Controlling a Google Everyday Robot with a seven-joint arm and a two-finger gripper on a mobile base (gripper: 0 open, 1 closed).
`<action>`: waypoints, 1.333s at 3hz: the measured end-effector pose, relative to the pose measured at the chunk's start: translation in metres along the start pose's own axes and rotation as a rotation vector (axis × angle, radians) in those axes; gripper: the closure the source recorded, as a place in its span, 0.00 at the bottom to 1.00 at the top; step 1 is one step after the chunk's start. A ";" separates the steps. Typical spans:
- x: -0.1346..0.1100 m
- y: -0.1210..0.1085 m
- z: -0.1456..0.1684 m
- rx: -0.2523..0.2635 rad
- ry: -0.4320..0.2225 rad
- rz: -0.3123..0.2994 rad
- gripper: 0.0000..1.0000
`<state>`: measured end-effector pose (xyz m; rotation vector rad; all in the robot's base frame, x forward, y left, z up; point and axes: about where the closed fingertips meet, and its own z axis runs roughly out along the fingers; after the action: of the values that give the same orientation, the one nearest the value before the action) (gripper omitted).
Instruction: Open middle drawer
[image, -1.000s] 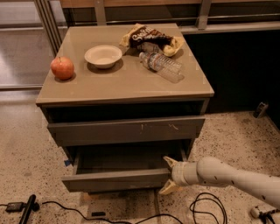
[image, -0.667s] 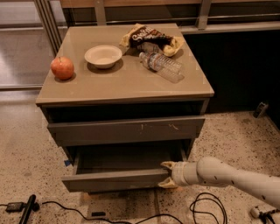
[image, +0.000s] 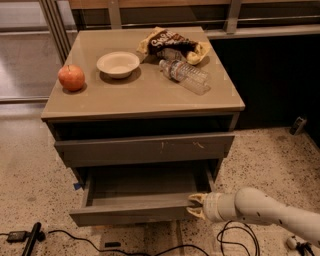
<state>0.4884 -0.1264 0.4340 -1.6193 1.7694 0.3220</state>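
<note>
On the speckled terrazzo floor (image: 30, 170) at the far left, a black cable (image: 60, 233) is being shown trailing in front of the low grey-brown cabinet (image: 227, 152). On the left of the cabinet's smooth tan top (image: 140, 97) a round red apple (image: 71, 77) is being displayed upright. Right of it, and apart from it, a shallow cream-coloured round bowl (image: 118, 64) is being presented with its pale inner surface showing. Further right, at the back edge, a crumpled brown-and-yellow snack bag (image: 172, 44) is being shown lying open. A clear plastic water bottle (image: 184, 76) is being seen on its side just in front of the bag, its cap end touching or overlapping it.

Below the top, the taller grey drawer front with pale scratch marks (image: 145, 149) is being held flush and closed. Beneath it, the middle drawer (image: 135, 212), a wide shallow grey-brown drawer with a plain handleless front, is being shown pulled well out, its box exposing only a bare grey floor.

At the drawer's right end, the cream two-finger gripper (image: 194, 205) is being held against the front panel, its jaws clamped on the panel's right end, one finger above and one below. The white rounded arm (image: 270, 210) is being seen running off to the lower right.
</note>
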 end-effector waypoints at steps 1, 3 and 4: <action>0.000 0.014 -0.009 -0.005 -0.016 -0.001 1.00; -0.002 0.014 -0.011 -0.006 -0.016 -0.001 0.81; -0.002 0.014 -0.011 -0.006 -0.017 -0.001 0.58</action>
<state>0.4713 -0.1290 0.4387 -1.6172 1.7564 0.3391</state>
